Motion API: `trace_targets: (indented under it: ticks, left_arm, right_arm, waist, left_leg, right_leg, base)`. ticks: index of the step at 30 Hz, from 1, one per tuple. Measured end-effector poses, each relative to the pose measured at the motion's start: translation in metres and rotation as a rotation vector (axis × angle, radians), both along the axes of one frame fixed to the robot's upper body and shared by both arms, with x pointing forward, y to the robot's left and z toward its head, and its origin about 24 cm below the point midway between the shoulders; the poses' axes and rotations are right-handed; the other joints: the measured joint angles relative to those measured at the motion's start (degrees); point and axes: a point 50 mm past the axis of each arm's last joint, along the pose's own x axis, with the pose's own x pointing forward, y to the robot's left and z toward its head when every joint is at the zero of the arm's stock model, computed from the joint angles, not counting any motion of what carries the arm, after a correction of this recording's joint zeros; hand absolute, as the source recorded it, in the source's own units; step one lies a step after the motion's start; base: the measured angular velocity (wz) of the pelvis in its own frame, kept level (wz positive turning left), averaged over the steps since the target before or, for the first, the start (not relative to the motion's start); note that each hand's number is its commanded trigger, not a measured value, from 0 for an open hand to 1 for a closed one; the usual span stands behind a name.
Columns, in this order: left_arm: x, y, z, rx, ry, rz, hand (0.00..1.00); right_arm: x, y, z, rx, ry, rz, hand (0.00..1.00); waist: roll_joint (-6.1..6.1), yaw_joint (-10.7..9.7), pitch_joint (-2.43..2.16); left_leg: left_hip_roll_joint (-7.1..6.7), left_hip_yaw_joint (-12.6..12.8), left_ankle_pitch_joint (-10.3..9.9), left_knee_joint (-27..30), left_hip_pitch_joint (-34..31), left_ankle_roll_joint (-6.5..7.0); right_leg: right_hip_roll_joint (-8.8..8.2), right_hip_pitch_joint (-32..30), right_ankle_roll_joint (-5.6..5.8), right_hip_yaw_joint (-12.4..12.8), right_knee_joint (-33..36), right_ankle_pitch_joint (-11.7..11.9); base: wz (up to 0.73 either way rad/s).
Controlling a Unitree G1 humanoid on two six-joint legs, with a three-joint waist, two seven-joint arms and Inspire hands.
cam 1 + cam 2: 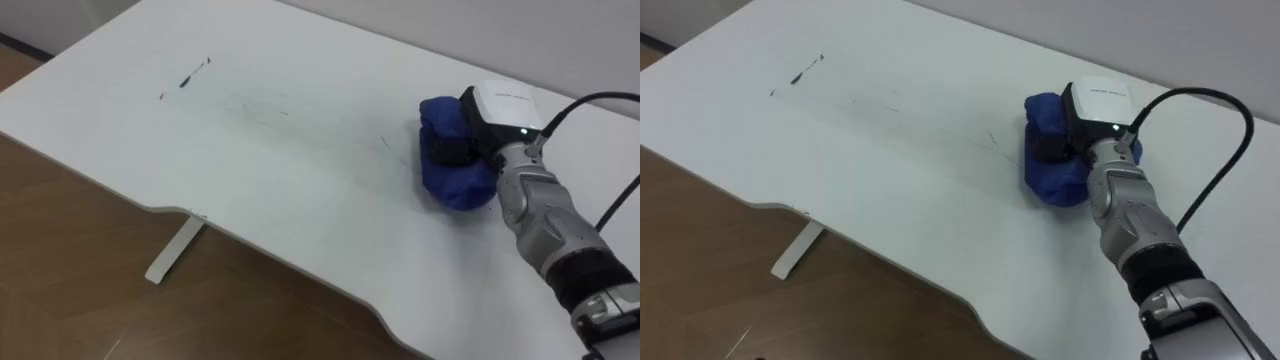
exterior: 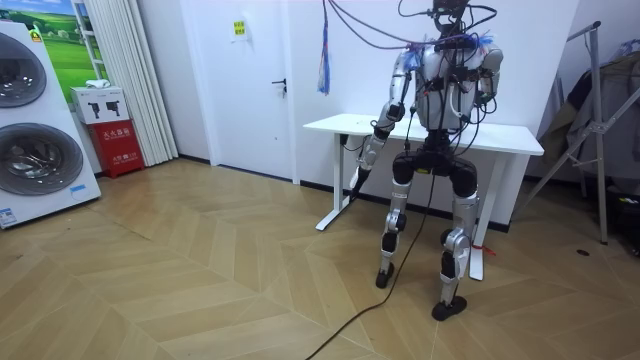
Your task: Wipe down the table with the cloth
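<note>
Room view: washing machines far at its left, then a white door, then the robot standing at the front edge of the white worktop, facing it with its back to the camera; left hand hangs low beside the worktop's end, fingers too small to tell; open wood floor all round behind the robot. Eye views, closer: short dark pen mark toward the worktop's far left; faint thin lines run right from it toward the blue cloth; wide bare surface between mark and cloth and in front of both; front edge curves inward above a white leg; cloth lies bunched on the right part, well in from the front edge; right hand sits on top of it, dark fingers curled down into the folds, gripping the cloth.
</note>
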Motion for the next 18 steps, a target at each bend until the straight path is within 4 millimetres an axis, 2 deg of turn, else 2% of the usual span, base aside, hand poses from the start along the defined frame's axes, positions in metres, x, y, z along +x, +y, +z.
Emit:
trace_targets:
  ticks: [1, 4, 5, 6, 8, 11, 16, 18]
  left_arm:
    - [0.001, 0.001, 0.001, 0.007, -0.002, -0.004, 0.0]
    - [-0.002, 0.008, 0.003, 0.03, -0.008, 0.017, 0.0]
    - [-0.005, 0.011, 0.004, 0.038, -0.004, 0.024, 0.0]
    - [-0.004, 0.011, 0.005, 0.04, -0.009, 0.023, 0.0]
    - [0.004, 0.012, 0.007, 0.054, -0.05, 0.015, 0.0]
    - [0.015, 0.012, 0.009, 0.059, -0.091, 0.003, 0.0]
    - [0.022, 0.01, 0.009, 0.072, -0.119, 0.001, 0.0]
    - [0.023, 0.01, 0.01, 0.076, -0.122, 0.001, 0.0]
  right_arm:
    - [-0.014, -0.009, -0.015, 0.009, 0.04, -0.028, 1.0]
    - [-0.038, -0.026, -0.027, 0.083, -0.006, -0.091, 1.0]
    - [-0.048, -0.032, -0.034, 0.096, -0.001, -0.118, 1.0]
    - [-0.053, -0.035, -0.038, 0.099, 0.005, -0.13, 1.0]
    - [-0.066, -0.046, -0.044, 0.113, 0.003, -0.177, 1.0]
    - [-0.083, -0.059, -0.052, 0.119, -0.003, -0.24, 1.0]
    - [-0.097, -0.066, -0.058, 0.122, 0.001, -0.273, 1.0]
    - [-0.1, -0.067, -0.06, 0.121, -0.004, -0.282, 1.0]
  waist:
    - [0.14, -0.37, -0.08]
    - [0.66, -2.87, -0.25]
    - [0.79, -3.8, -0.79]
    - [0.95, -4.41, -0.99]
    - [0.79, -7.14, -1.4]
    - [0.76, -9.02, -1.36]
    - [0.69, -11.6, -1.34]
    - [0.76, -11.84, -1.36]
  left_leg:
    - [-0.03, -0.01, -0.02, 0.04, 0.02, 0.03]
    - [-0.09, 0.16, -0.03, -0.41, 0.71, 0.05]
    - [-0.08, 0.48, -0.04, -0.77, 1.18, 0.06]
    - [-0.08, 0.57, -0.04, -0.91, 1.35, 0.06]
    - [-0.1, 0.63, -0.13, -1.02, 2.01, 0.15]
    - [-0.15, 1.18, -0.38, -1.05, 3.02, 0.3]
    - [-0.17, 2.74, -1.18, -0.4, 4.03, 0.63]
    - [-0.15, 3.26, -1.68, 0.2, 4.11, 0.73]
  right_leg:
    - [-0.01, 0.12, 0.0, 0.22, 0.0, 0.0]
    - [-0.08, 0.52, 0.01, 0.31, -0.04, 0.0]
    - [-0.12, 0.62, 0.01, 0.39, -0.05, -0.01]
    - [-0.16, 0.69, 0.01, 0.4, -0.05, -0.01]
    - [-0.26, 1.47, 0.01, 0.34, 0.04, -0.01]
    - [-0.41, 2.05, 0.04, 0.76, 0.08, 0.01]
    - [-0.76, 2.74, 0.39, 1.77, 0.08, 0.2]
    - [-0.82, 2.72, 0.49, 2.18, 0.06, 0.25]
  base:
    - [0.07]
    - [-0.05]
    - [-0.11]
    - [-0.07]
    - [0.0]
    - [-0.12]
    - [-0.18]
    - [-0.13]
